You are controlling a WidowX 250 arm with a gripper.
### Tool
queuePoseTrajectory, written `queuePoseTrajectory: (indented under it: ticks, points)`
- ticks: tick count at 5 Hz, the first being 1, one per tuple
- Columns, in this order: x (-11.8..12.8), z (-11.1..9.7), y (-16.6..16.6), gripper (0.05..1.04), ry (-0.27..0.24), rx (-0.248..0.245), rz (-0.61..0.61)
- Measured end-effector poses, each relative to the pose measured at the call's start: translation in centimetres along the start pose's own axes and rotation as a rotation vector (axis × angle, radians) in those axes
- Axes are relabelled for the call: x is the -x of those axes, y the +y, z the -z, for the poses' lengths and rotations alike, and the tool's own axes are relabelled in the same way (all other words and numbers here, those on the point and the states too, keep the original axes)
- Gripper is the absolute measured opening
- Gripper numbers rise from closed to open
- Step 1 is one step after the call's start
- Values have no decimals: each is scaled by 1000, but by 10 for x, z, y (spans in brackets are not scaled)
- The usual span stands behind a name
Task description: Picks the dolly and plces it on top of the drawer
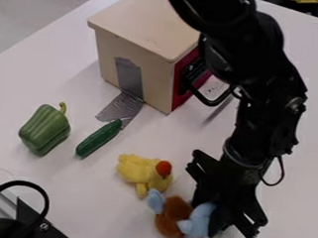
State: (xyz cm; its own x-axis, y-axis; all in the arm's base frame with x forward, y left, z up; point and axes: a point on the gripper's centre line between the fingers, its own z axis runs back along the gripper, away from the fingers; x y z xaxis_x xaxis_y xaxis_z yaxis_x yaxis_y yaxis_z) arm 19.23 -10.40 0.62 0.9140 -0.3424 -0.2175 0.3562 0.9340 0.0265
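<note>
Dolly [175, 217], a plush toy with a brown head and light blue parts, is on the near part of the desk [134, 229], up against the gripper [211, 218]. Gripper points down beside it and hides part of the blue; whether it has hold of the toy, or stands wide or narrow, I cannot tell. Black arm [266, 71] comes in from the top edge and passes in front of the drawer unit's right side.

Drawer unit [143, 21]: pale wooden box, flat top, dark red front, upright at the far side of the desk. Grey tape [129, 76] runs down its side wall onto the desk. Green cucumber [98, 138] lies at the tape's lower end, green bell pepper [44, 130] to the left of it in the view. Yellow plush [138, 170] with an orange-red part sits just beside the dolly, on the drawer side.
</note>
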Motion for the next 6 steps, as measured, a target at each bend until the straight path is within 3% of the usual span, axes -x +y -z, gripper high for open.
queuePoseTrajectory:
  ticks: [2,3,5,6]
  points:
    - [6,-54,-2,235,-113,-15,-5]
    - [-4,-84,3,235,-173,0,-7]
    - [-42,-175,91,235,-395,0,-146]
    - [-43,-197,140,235,-426,-6,-228]
